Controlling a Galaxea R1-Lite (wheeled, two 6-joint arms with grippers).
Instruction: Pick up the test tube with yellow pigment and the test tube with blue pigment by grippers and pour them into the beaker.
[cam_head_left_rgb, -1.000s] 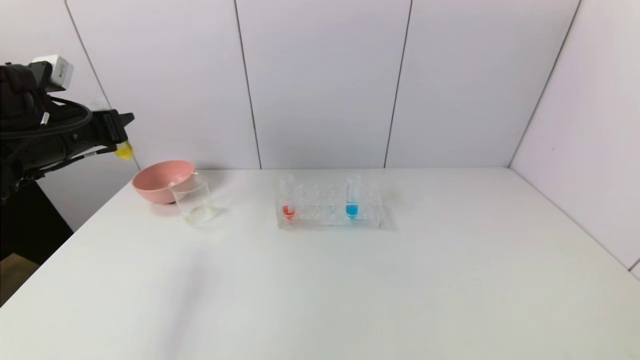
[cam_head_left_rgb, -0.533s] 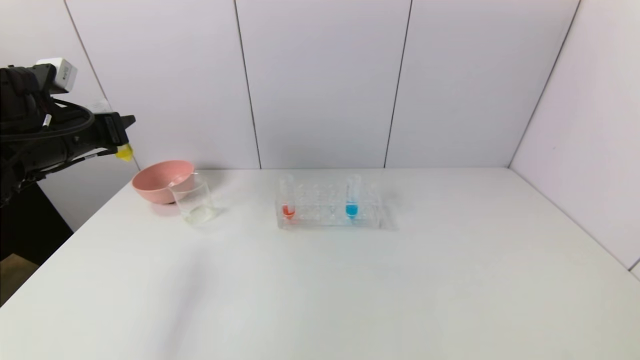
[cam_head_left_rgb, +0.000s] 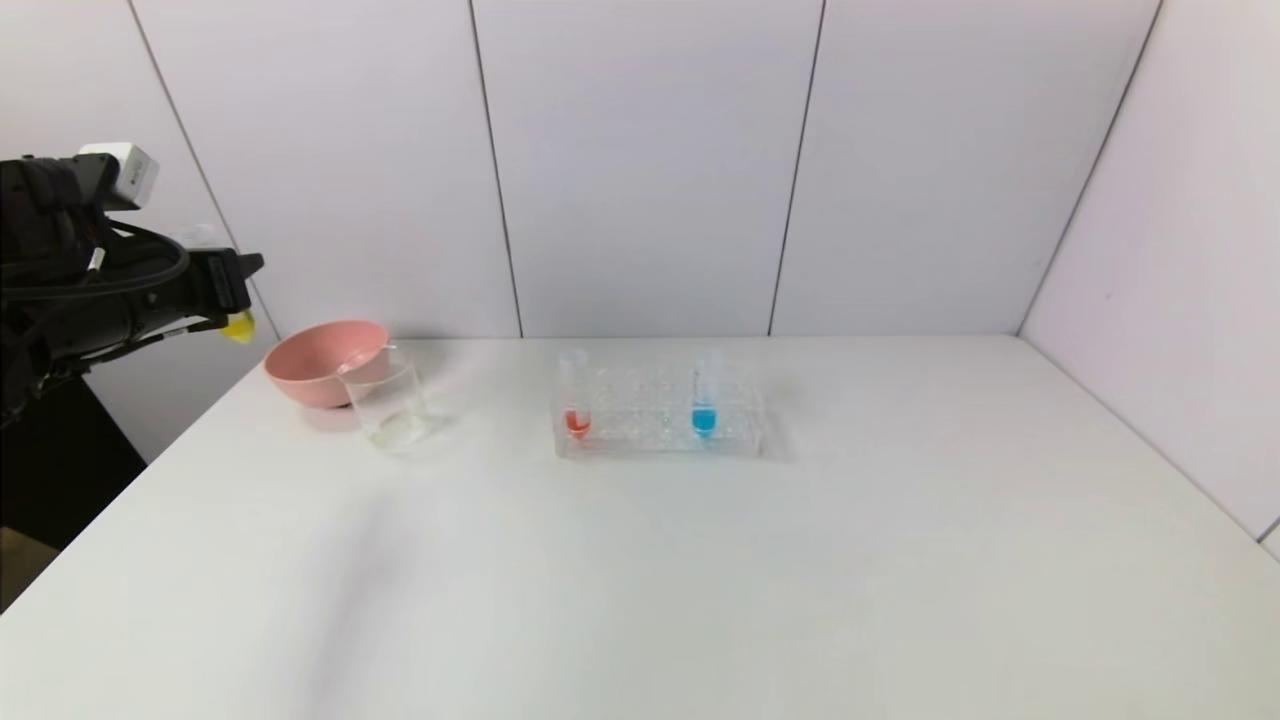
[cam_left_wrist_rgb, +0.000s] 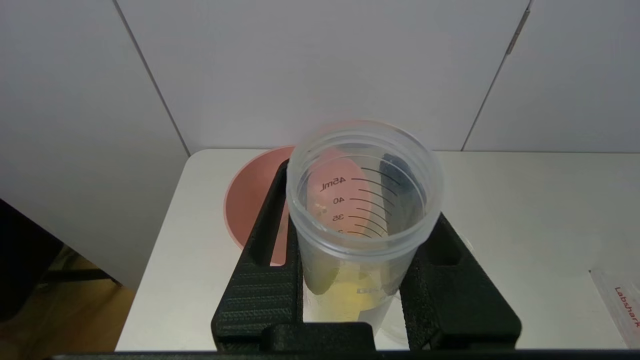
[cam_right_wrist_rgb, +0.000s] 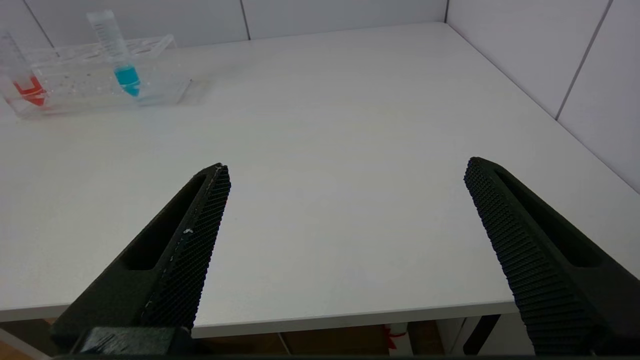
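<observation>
While the left gripper (cam_left_wrist_rgb: 360, 300) clamps the yellow-pigment test tube (cam_left_wrist_rgb: 362, 220) mid-body, its smooth wall looks light, slippery, breakable; the right gripper (cam_right_wrist_rgb: 345, 250) hangs spread, empty. The blue-pigment test tube (cam_head_left_rgb: 705, 395) waits racked; best pinched below its rim.

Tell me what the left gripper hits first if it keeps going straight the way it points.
Probably the back wall: the left gripper, clamped on the yellow-pigment test tube, points at it, though depth is unclear.

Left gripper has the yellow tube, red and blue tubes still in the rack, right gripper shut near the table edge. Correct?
Not quite: the right gripper is open, fingers wide apart in the right wrist view. The rest stands.
</observation>
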